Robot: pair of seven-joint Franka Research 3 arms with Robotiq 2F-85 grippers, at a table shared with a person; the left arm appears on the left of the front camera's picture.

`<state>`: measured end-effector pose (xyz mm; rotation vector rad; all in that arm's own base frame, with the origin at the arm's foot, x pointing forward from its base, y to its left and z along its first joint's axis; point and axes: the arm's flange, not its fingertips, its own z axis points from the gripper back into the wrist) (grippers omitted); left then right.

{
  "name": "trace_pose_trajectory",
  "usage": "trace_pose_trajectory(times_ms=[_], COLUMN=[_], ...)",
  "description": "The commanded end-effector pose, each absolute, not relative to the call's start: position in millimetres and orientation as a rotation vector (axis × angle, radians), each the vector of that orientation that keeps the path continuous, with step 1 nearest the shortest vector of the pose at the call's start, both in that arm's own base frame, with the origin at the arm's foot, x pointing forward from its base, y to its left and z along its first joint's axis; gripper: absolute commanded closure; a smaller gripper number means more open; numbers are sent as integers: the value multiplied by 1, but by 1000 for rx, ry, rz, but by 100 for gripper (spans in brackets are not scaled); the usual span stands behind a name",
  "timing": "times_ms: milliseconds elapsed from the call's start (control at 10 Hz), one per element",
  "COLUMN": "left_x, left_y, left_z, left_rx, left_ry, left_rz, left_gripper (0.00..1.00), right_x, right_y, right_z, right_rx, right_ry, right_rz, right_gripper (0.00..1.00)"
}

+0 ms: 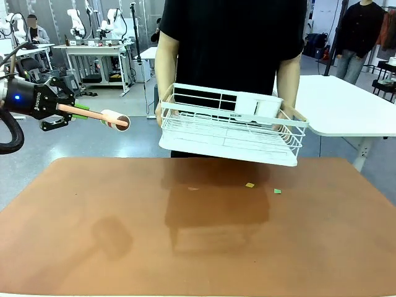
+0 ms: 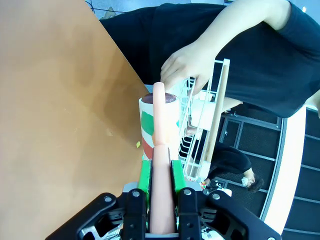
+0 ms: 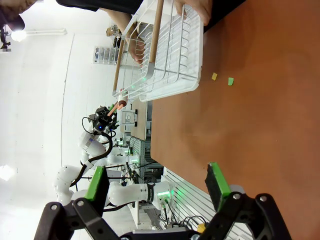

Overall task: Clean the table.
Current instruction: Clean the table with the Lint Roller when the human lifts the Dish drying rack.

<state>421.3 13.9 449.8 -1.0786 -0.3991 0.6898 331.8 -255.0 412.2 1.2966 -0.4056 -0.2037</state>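
Bench [image 1: 198, 247] carries scraps [image 1: 250, 185] near its far edge, likely why the person [image 1: 232, 37] holds the rack [image 1: 229, 133] clear; left tool [image 1: 71, 112] clamps a lint roller [image 1: 114, 119] ready, right tool [image 3: 157, 182] stands wide.

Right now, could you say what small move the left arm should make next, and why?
Probably lower the lint roller toward the scraps on the table: the left gripper holds it aloft, and the person holds the dish rack clear.

The table [image 1: 322, 235] looks matt and smooth, the rack [image 1: 229, 133] coated wire.
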Motion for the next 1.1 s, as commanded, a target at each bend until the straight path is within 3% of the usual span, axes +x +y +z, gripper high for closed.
trace_pose_trajectory(times_ms=[0,900,1000], left_x=[421,421,421], left_y=[14,14,14], left_z=[450,450,450], left_rx=[-1079,-1079,-1079], left_ry=[-401,-401,-399], left_rz=[689,689,690], left_gripper=[99,99,79], right_x=[328,328,328], right_y=[-253,-253,-253], right_z=[415,415,415], right_rx=[1297,1297,1297], right_ry=[-399,-399,-399], right_rz=[-196,-196,-196], right_gripper=[0,0,0])
